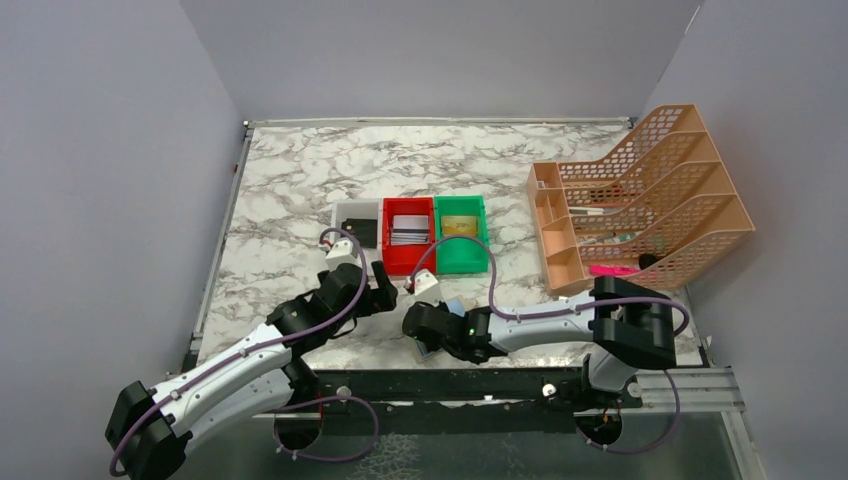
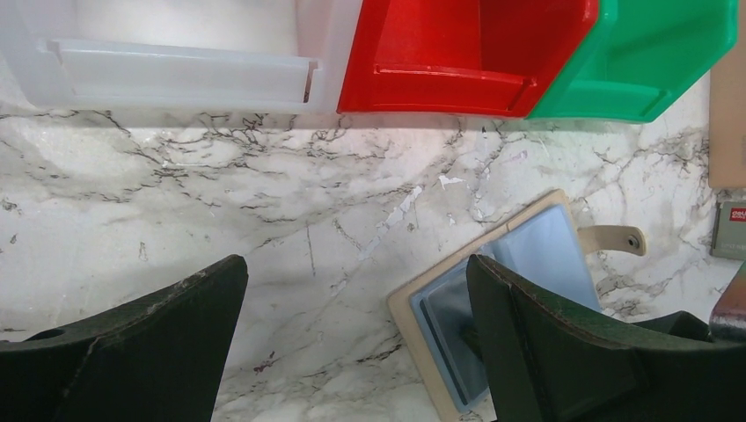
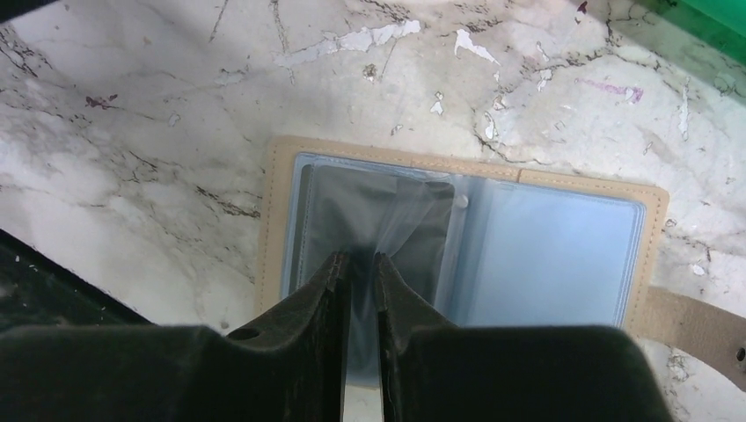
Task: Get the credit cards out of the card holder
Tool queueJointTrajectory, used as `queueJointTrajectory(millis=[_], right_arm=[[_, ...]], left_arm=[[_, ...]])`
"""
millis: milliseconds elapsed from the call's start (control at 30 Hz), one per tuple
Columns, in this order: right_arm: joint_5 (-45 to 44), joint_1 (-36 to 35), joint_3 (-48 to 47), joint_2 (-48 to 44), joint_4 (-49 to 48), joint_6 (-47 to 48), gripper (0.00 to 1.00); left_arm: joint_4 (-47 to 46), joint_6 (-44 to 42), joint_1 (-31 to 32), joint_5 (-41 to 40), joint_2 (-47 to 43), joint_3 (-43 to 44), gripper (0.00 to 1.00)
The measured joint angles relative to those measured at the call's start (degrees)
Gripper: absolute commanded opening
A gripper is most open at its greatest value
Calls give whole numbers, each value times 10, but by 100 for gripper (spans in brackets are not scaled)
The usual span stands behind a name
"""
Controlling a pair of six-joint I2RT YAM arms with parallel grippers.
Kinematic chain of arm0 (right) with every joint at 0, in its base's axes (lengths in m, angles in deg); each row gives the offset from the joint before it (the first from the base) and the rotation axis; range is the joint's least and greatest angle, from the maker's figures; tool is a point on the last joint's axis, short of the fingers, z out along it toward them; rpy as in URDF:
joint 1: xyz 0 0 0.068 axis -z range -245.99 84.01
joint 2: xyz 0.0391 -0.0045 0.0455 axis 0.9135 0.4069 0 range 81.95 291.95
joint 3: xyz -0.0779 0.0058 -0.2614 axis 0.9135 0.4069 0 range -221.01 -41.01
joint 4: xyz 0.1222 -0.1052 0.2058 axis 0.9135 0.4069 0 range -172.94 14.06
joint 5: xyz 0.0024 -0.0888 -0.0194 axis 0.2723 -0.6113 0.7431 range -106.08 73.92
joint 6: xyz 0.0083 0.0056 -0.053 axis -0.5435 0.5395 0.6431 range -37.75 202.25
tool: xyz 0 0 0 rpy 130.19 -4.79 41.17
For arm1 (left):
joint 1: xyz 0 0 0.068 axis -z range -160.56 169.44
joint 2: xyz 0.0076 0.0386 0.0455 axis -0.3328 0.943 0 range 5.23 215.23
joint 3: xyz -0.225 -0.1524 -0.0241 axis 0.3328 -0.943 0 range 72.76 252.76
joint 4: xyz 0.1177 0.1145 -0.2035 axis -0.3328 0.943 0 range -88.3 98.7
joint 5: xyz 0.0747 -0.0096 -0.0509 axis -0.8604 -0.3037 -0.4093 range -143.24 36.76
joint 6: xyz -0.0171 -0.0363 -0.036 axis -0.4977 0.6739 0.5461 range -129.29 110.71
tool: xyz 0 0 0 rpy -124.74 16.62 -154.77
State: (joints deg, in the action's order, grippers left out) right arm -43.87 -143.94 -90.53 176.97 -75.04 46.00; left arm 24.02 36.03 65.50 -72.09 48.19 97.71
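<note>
The tan card holder lay open flat on the marble surface, near the red bin, with its snap tab splayed out. The right hand was clenched on a translucent sleeve, tenting it upward. The left hand hung released beside the holder. Whether credit cards sat in the dark left pocket was unclear (too murky). The holder looked light and floppy and its sleeves slick, so a pull would likely lift it. Pinning the tan border and taking a stiff card by its exposed edge seemed wisest.
</note>
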Motion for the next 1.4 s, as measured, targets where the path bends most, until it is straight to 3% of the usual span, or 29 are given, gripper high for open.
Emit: queueJointTrajectory(millis=[400,800,1133,1400], right_arm=[[56,31,71,-77,-58,-35,4],[211,151,187,-133,-209,-96,3],[262,176,221,-133,-266,-129,3],[271,183,233,-138,-283,-140,3]], left_arm=[[-22,-13,0,50,-1,-2,99],[-124,-16,-2,165,-2,-50,99],[-298,26,-2,291,86,-103,86],[-370,56,-2,327,113,-110,75]])
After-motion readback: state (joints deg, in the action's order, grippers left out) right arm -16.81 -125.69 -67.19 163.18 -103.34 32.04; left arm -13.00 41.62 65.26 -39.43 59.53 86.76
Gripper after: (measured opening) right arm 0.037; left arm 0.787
